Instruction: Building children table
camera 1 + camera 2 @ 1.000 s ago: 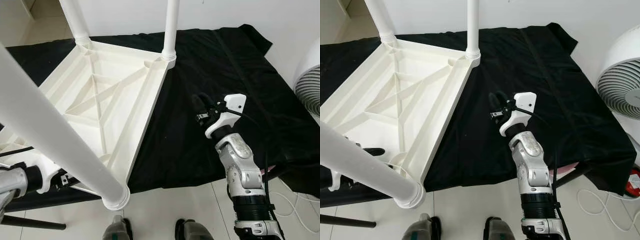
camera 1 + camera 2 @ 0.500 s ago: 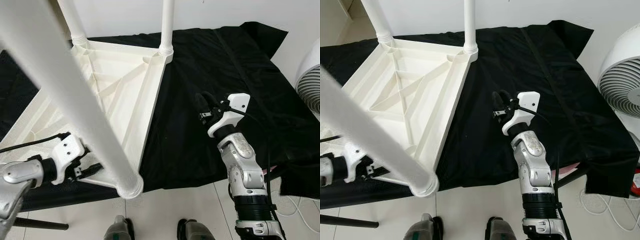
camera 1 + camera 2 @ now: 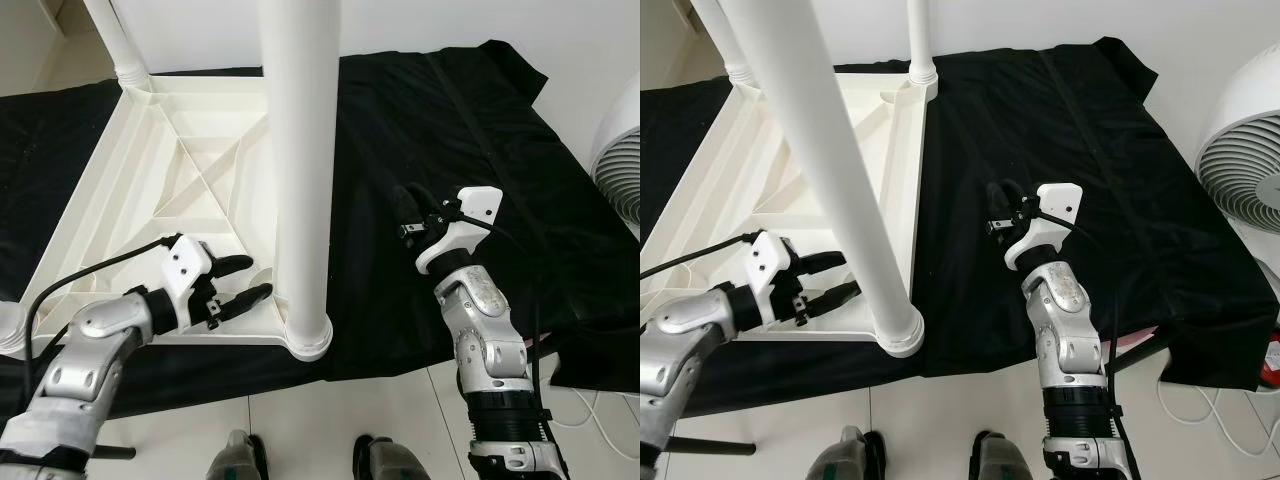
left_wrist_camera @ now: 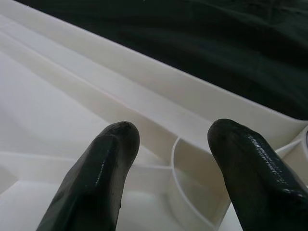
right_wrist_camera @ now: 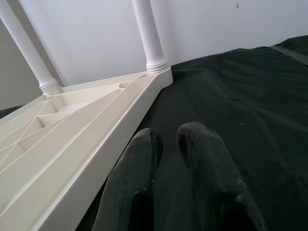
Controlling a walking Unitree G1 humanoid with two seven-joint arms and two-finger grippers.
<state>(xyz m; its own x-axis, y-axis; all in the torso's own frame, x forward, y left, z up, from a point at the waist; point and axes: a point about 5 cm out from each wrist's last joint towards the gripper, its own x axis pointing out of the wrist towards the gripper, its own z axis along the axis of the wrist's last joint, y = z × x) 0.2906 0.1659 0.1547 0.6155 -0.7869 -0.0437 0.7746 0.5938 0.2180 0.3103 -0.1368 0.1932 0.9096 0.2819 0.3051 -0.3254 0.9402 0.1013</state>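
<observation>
Table inverted, legs upward

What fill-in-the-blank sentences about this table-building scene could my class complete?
1. The white table lies upside down on a ____ cloth.
2. The left gripper has its fingers ____.
3. The right gripper hovers above the ____.
4. At the right edge stands a white ____.

Missing words: black; open; cloth; fan
</observation>
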